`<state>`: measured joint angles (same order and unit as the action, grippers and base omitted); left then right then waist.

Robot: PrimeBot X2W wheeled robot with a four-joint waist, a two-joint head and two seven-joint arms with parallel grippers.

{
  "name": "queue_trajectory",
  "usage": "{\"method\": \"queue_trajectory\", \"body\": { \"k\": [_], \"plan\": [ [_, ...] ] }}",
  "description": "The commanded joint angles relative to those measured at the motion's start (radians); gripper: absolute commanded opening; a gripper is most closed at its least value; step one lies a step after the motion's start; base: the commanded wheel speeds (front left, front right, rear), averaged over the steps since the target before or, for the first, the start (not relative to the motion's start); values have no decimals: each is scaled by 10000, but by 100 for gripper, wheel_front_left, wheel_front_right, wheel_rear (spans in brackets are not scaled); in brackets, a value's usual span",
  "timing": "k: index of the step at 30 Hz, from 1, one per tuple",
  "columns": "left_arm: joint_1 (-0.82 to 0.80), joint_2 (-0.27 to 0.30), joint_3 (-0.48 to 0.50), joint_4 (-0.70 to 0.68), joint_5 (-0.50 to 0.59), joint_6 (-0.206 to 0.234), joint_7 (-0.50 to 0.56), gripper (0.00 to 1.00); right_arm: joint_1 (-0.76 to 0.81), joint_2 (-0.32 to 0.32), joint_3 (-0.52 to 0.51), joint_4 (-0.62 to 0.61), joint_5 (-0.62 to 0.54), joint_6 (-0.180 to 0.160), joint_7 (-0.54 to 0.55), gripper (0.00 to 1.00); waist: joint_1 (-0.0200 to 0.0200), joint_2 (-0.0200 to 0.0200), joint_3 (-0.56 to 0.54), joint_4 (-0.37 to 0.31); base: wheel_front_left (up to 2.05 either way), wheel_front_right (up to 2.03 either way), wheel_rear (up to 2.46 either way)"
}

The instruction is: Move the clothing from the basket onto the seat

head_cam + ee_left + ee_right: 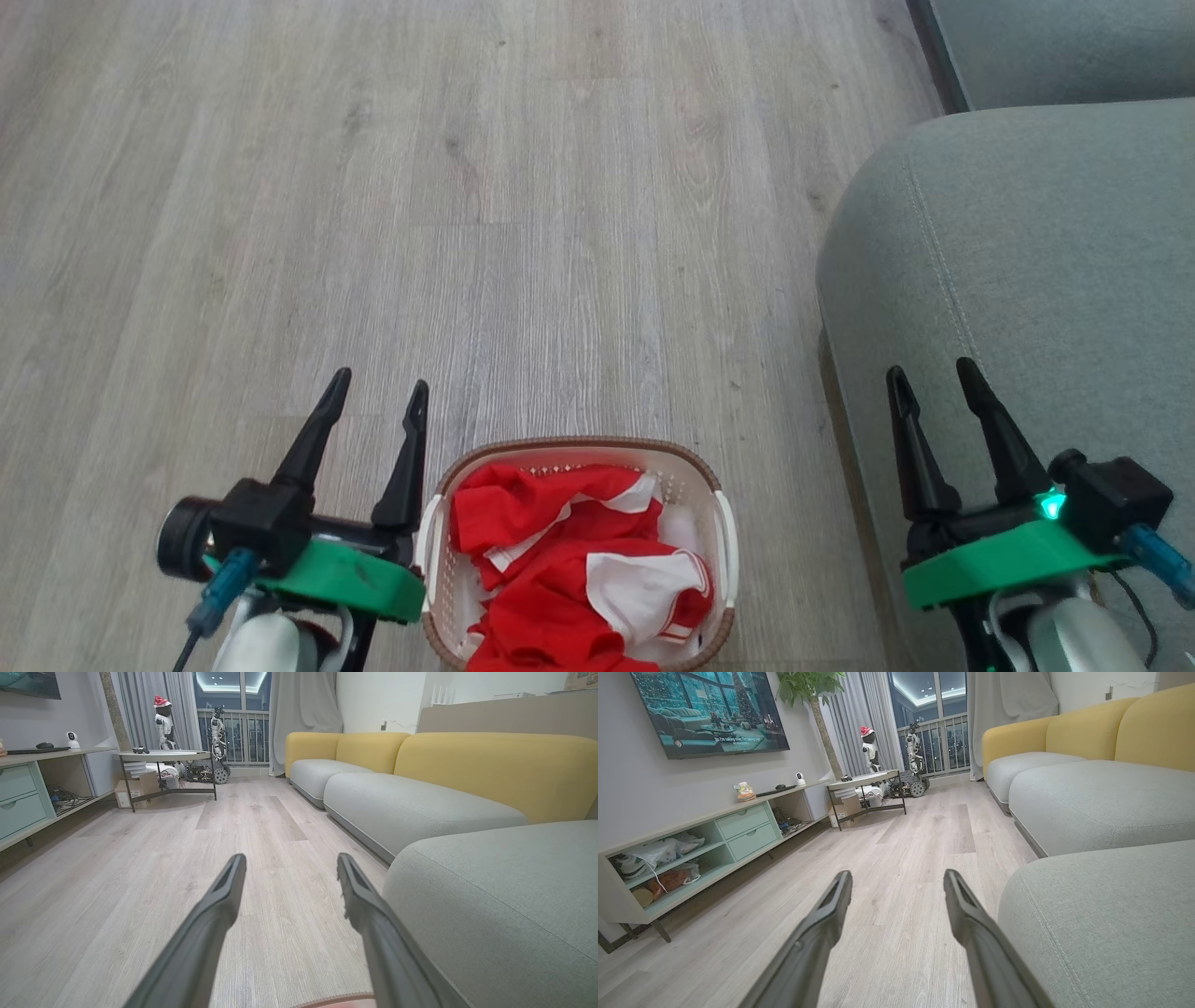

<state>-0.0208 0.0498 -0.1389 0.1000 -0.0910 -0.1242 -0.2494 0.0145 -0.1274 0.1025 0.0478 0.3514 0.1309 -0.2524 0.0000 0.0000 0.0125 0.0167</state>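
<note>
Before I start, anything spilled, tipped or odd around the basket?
Nothing stands out. The basket stands upright on the floor, the clothing bunched inside it, none spilled. The left end effector and right end effector are open.

Red-and-white clothing (560,560), white brown-rimmed basket (695,471), grey-green seat (1027,252), pale wood-grain floor (420,187)

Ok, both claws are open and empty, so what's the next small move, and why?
Probably swing the left claw right and down onto the clothing. It lies heaped in the basket, the left claw is open right beside it, and the right claw is further off, by the seat.
</note>
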Motion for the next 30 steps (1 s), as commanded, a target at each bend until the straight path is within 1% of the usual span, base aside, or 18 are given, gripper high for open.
{"method": "queue_trajectory", "body": {
  "k": [1, 18, 30],
  "plan": [
    [-592, 96, 331, -348, 47, -20, -124, 100, -133, -115, 198, -309, -92, -2, -93, 100, 0, 0, -2, -5, 0, 0, 0],
    [-678, 69, 377, -337, 23, -35, -124, 100, -250, -90, 154, -313, -74, -2, -93, 100, 0, 0, 210, -193, 0, 0, 0],
    [-1049, 70, 309, -83, -102, -49, -124, 100, -626, -65, -41, -431, -125, -2, -93, 100, 0, 0, 1033, -579, 0, 0, 0]
  ]
}}
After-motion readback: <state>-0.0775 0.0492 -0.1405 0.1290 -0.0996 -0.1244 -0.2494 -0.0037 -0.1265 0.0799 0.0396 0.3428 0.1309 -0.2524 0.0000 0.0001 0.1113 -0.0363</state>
